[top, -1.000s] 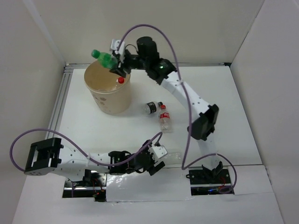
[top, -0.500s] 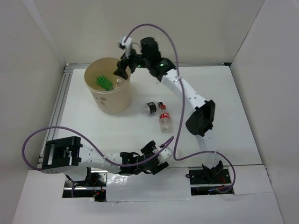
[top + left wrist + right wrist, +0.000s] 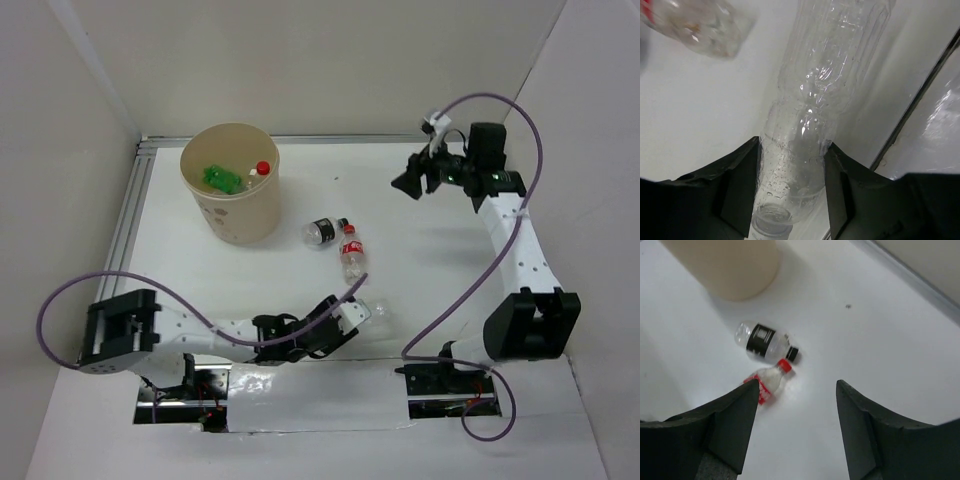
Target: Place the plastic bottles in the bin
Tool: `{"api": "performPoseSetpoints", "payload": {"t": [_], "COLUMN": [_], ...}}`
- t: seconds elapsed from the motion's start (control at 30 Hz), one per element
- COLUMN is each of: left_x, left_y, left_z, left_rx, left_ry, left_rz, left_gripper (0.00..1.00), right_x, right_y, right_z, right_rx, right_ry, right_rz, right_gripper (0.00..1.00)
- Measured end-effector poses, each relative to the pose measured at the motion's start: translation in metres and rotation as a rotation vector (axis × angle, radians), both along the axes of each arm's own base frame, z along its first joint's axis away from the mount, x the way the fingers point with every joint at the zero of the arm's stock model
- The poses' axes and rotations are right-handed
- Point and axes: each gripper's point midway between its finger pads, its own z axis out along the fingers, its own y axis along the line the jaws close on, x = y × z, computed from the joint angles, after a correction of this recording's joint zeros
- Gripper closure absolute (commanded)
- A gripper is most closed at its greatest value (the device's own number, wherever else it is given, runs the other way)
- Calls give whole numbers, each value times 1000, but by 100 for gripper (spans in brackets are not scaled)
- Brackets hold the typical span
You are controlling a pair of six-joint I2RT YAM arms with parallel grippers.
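Clear, ribbed plastic with no label makes up the unlabelled bottle [image 3: 812,95] that is clamped in the left tool [image 3: 792,145]. Both black fingers are pressed against its body near the neck end. Fine droplets are noted on its inner wall. The neck end is too close to the lens and too blurred for a cap to be made out. In the top view this bottle is found at the near edge of the counter [image 3: 450,290], about midway along it, with its base toward the right edge. Whether it rests on the counter or is raised cannot be told.

Two more bottles are recorded lying on their sides near the centre of the counter. The dark-labelled bottle [image 3: 762,342] is clear with a black label band and a black cap. The red-labelled bottle [image 3: 765,385] is clear with a red cap and a red label. Their caps lie just beside each other.

The bin [image 3: 232,215] is round and tan, with faint dots on its side, and stands upright near the far left corner. A green bottle [image 3: 220,178] and a red-capped bottle [image 3: 261,170] are seen inside it.

The right tool [image 3: 797,385] is held above the counter toward the far right corner. Its fingers are spread wide and nothing is gripped.
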Motion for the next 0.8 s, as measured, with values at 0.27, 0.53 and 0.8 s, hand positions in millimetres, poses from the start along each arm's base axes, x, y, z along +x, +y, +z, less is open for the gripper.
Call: {"api": "performPoseSetpoints", "payload": {"t": [0.27,0.53,0.8], "left_x": [43,177,268], "left_y": [46,214,281], "left_z": [183,299,283], "left_rx": [-415,-612,-518], "left_ry": [-189,-466,-464], "left_rz": [146,718,972], "left_gripper": [100,95,54], "right_x": [-39,-45,-44], "right_y": [-40,1,32], "right_z": [-62,-92,-116], "right_rx": [40,-8,-34], "right_ry": [171,250,314], "right_rz": [-100,-46,-8], "right_gripper": [0,7,4]}}
